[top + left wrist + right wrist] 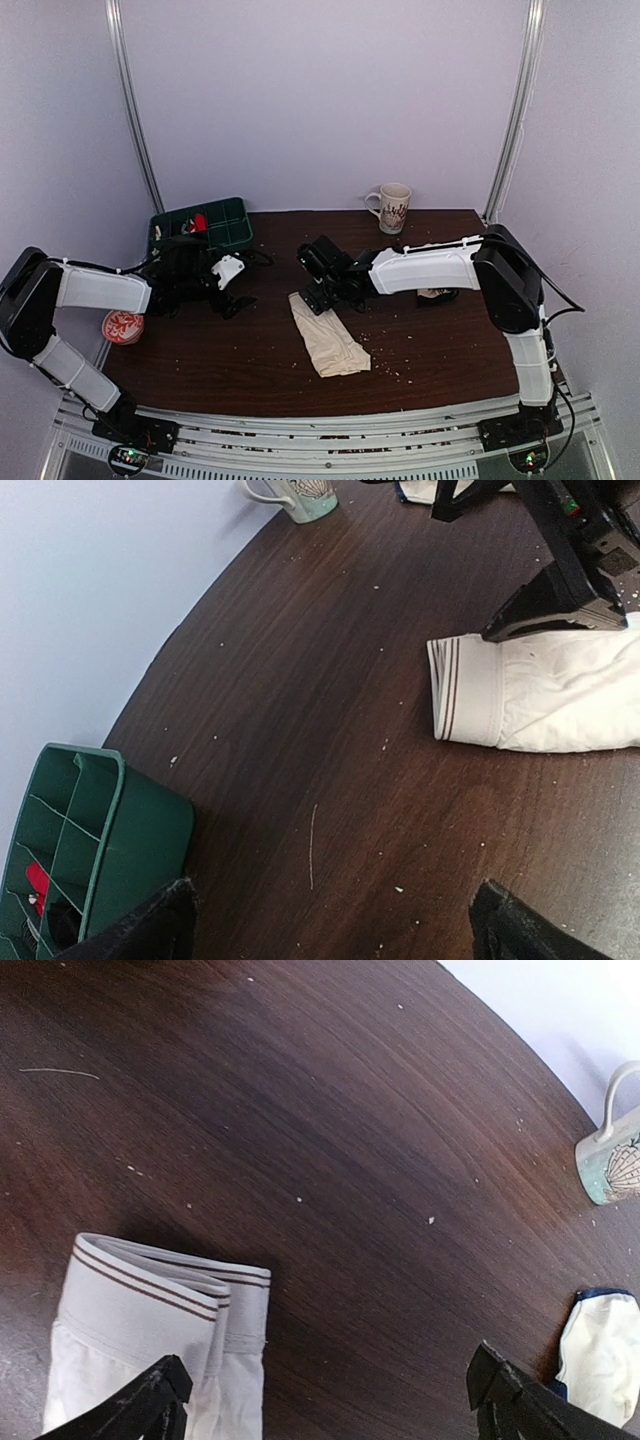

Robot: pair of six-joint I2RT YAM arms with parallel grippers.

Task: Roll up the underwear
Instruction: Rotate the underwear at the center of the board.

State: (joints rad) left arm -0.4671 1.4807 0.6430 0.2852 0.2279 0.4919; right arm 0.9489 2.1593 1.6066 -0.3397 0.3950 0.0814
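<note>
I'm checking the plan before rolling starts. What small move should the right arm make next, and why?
Probably lower the right gripper onto the waistband of the underwear and pinch it. Its jaws stand open over that striped end, the cloth lies flat in a long folded strip, not yet rolled, and the left gripper is open, off to the side.

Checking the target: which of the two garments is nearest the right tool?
The cream underwear with brown-striped waistband, right below it; the navy-trimmed white garment lies farther off.
</note>
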